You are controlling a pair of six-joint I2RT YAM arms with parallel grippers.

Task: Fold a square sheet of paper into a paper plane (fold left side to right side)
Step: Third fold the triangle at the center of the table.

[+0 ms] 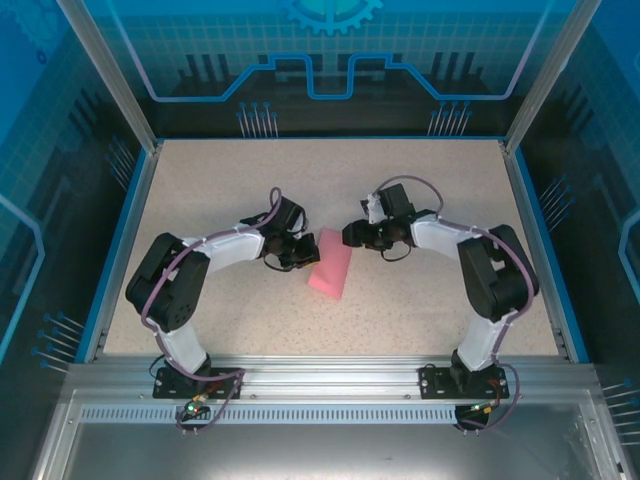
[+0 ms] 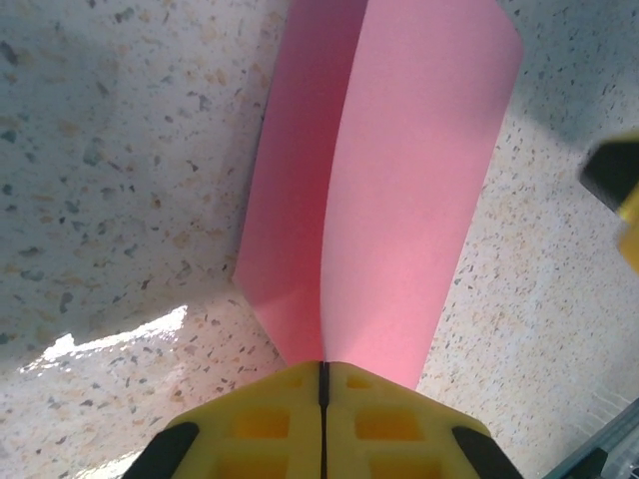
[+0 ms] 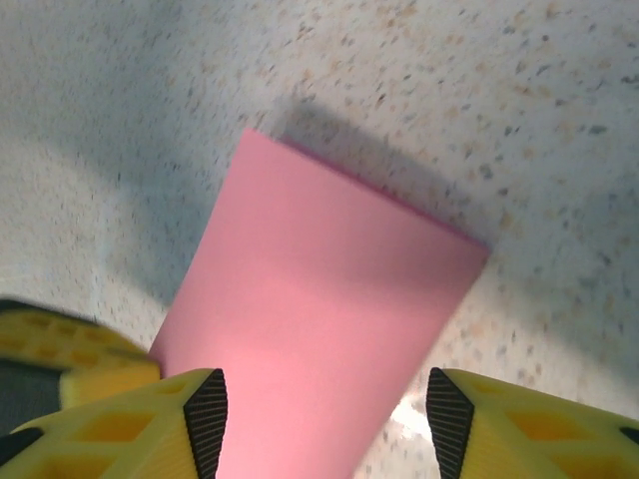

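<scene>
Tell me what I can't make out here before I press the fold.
- Left wrist view: the near edge of the paper, hidden inside the shut left claw.
- Right wrist view: the paper's near end, cut off by the frame's bottom edge; whether the open right claw touches it is unclear.
- Top view: whether the folded edges line up, too small to tell.

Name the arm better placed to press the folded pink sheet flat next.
Right, probably. The left gripper is shut on the folded sheet of paper, pinching its edge, so it is occupied. The right gripper is open, its fingers apart over the sheet, free to press.
</scene>
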